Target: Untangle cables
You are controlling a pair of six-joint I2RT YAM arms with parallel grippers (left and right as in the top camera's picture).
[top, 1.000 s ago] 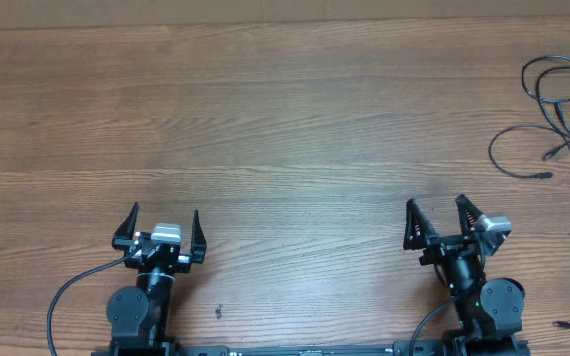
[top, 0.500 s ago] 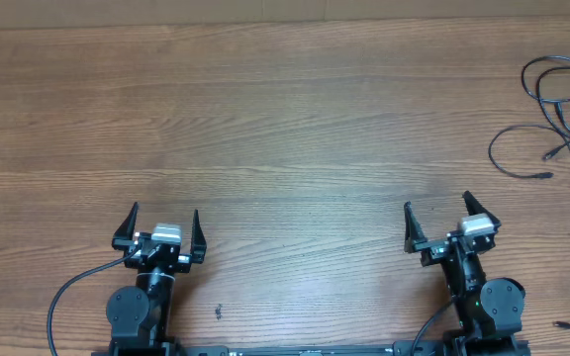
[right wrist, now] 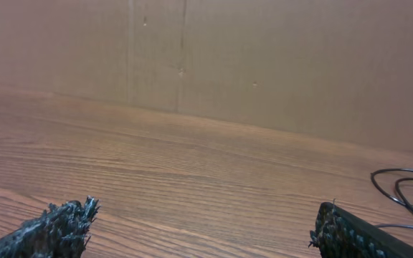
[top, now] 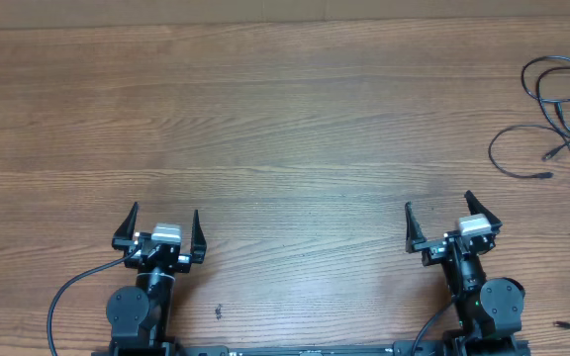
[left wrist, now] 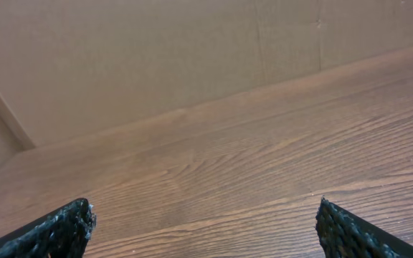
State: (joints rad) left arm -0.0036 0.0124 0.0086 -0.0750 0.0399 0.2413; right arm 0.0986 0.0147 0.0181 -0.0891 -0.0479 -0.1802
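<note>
- Cables (top: pixel 552 109) lie in loose black loops at the wooden table's (top: pixel 285 129) far right edge, well apart from me
- My right gripper (top: pixel 438 205), the nearer one, is spread wide and empty
- My left gripper (top: pixel 163 212) is spread wide too, holding nothing

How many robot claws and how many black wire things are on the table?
grippers: 2, the left gripper and the right gripper, both open
cable bunch: 1, strands too tangled to count
lone cable end: 1
total: 4

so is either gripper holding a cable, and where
Nothing held: left gripper and right gripper are open and empty; the cables lie untouched far right.
</note>
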